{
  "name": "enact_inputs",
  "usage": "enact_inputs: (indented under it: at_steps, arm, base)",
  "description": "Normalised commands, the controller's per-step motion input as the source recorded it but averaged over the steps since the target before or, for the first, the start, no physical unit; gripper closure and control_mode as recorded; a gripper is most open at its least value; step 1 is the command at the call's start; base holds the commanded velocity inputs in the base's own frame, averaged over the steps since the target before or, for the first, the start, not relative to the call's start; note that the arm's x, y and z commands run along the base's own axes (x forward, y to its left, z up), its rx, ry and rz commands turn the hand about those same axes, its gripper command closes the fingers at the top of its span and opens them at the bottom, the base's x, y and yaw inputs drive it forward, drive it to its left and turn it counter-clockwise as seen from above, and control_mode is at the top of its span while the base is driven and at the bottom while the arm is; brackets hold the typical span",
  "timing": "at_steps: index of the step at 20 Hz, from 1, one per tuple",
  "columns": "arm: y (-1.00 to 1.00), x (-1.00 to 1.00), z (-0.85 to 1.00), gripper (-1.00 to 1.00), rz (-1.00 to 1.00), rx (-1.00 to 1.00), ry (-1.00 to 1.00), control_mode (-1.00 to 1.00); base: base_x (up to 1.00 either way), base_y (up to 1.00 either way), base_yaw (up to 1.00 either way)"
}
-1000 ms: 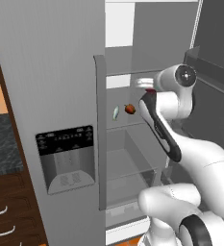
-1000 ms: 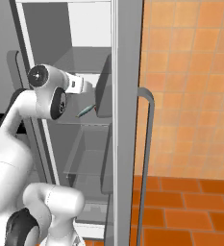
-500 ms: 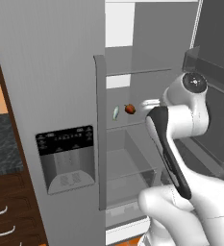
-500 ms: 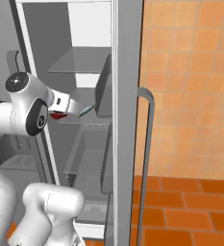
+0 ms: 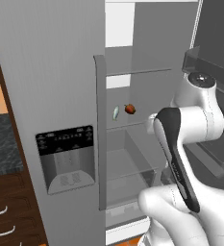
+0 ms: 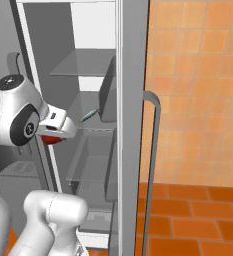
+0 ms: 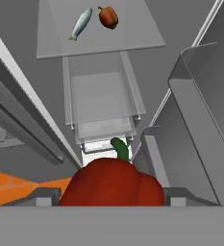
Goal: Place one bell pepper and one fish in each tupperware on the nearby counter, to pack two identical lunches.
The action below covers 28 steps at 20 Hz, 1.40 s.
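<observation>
With the gripper (image 7: 111, 202) clamped on a red bell pepper (image 7: 112, 185), back straight out; the fish (image 7: 80, 23) and second pepper (image 7: 108, 16) wait at twelve o'clock on the fridge shelf (image 7: 132, 41).

We list: red bell pepper (image 7: 112, 182) with green stem; silver-blue fish (image 7: 80, 22); second red-orange pepper (image 7: 108, 17); grey fridge shelf (image 7: 99, 41); orange tiled wall (image 6: 198, 90).
</observation>
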Motion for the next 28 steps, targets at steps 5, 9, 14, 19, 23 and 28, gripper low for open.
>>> enact_inputs:
  at_steps: [5,9,14,19,23,28]
  arm:
    - [0.0,-0.03,-0.08,1.0,0.0,0.0,0.02,-1.0]
    - [0.0,-0.03,0.0,1.0,0.0,0.0,0.0,-1.0]
    - [0.06,-0.15,0.0,1.0,0.0,0.0,0.0,1.0]
    - [0.0,0.0,0.0,1.0,0.0,0.0,0.0,1.0]
    - [0.0,0.0,0.0,1.0,0.0,0.0,0.0,1.0]
    - [0.0,0.0,0.0,1.0,0.0,0.0,0.0,1.0]
  base:
    - [0.0,0.0,0.0]
    - [0.0,0.0,0.0]
    - [-0.4,0.28,0.03]
    - [-0.59,0.99,0.21]
    - [-0.31,1.0,0.21]
    - [-0.05,1.0,0.15]
